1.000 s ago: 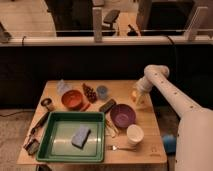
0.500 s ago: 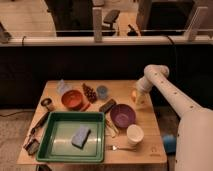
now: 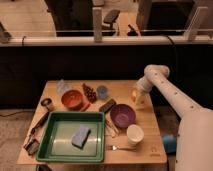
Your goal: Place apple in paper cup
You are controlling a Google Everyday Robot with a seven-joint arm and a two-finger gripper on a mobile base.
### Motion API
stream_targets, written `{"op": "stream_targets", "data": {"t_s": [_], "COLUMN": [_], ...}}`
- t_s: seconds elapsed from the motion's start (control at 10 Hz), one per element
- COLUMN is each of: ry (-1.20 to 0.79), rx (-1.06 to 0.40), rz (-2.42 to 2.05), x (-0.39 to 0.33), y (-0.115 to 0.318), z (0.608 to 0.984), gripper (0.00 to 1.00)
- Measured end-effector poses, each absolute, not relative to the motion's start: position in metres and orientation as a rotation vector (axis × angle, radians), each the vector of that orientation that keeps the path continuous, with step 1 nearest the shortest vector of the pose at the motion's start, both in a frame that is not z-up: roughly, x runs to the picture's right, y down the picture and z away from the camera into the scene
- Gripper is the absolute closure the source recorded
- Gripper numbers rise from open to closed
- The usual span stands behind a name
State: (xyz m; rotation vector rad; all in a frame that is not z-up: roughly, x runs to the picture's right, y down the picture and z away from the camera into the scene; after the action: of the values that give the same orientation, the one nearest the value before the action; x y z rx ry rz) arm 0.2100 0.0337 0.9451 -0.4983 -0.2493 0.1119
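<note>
The apple (image 3: 134, 94) is a small yellowish thing at the right side of the wooden table (image 3: 150, 135), next to the arm's end. My gripper (image 3: 137, 96) is down at the apple, at the table's right edge. The paper cup (image 3: 134, 135) stands upright near the table's front right, well in front of the gripper and past the purple bowl (image 3: 122, 115). My white arm reaches in from the lower right.
A green tray (image 3: 60, 131) with a blue sponge (image 3: 80, 136) fills the front left. A red bowl (image 3: 73, 99), grapes (image 3: 89, 92), a small blue cup (image 3: 102, 92), a dark bar (image 3: 107, 105), a fork (image 3: 116, 148) and utensils lie around.
</note>
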Motion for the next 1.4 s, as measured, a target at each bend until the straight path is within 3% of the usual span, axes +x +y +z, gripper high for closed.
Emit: {"op": "stream_targets", "data": {"t_s": [0.8,0.9,1.4], "ry": [-0.275,-0.278,-0.319], "rx": [-0.532,-0.537,-0.544], "rz": [-0.068,-0.085,-0.131], "x": [0.226,0.227,0.238], "y": [0.044,0.045,0.055], "z": [0.954,0.955,0.949], "gripper": [0.24,0.3,0.84]}}
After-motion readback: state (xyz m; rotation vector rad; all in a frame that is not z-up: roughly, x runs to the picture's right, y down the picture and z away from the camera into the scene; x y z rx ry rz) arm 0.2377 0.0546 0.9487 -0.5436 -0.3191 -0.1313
